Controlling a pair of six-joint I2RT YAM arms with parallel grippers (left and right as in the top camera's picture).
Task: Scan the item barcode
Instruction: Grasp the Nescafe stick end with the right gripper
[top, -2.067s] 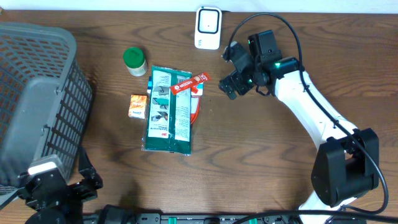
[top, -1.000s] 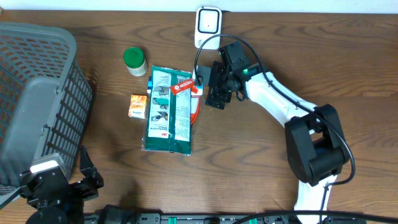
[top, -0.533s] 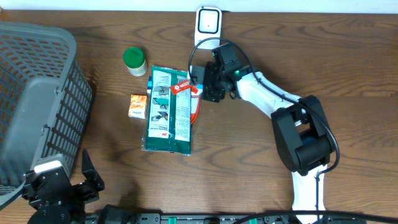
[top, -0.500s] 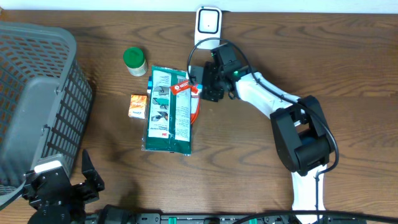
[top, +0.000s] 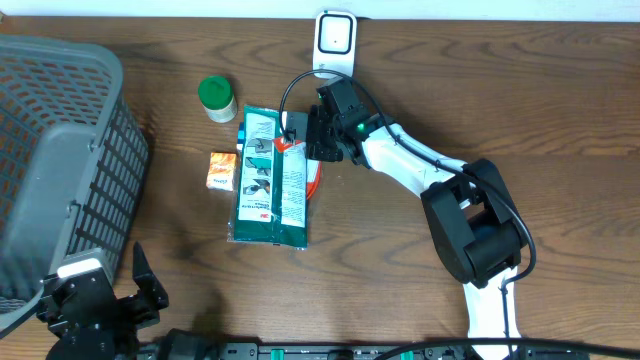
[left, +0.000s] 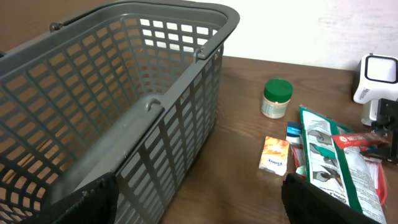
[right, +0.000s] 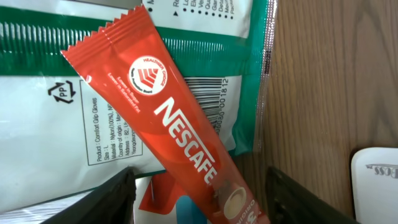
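The red coffee sachet (top: 297, 140) lies slantwise across the top right corner of a green and white packet (top: 270, 190) near the middle of the bench (top: 400, 250). In the right wrist view it partly covers the printed barcode on that packet.

The right end effector (top: 313, 135) is down at the sachet's right end. Its fingers (right: 106, 199) stand apart on either side of the sachet and are not clamped on it: there is a clear gap on the left side. On the right side I cannot tell whether the finger touches.

The white scanner (top: 334, 43) stands at the far edge of the bench, just beyond the right arm.

A green-lidded jar (top: 216, 98) and a small orange box (top: 221, 171) sit left of the packet, and a grey basket (top: 60, 150) stands further left.

The left end effector (left: 200, 186) is at the near left corner beside the basket. Its fingers are wide apart with nothing between them.
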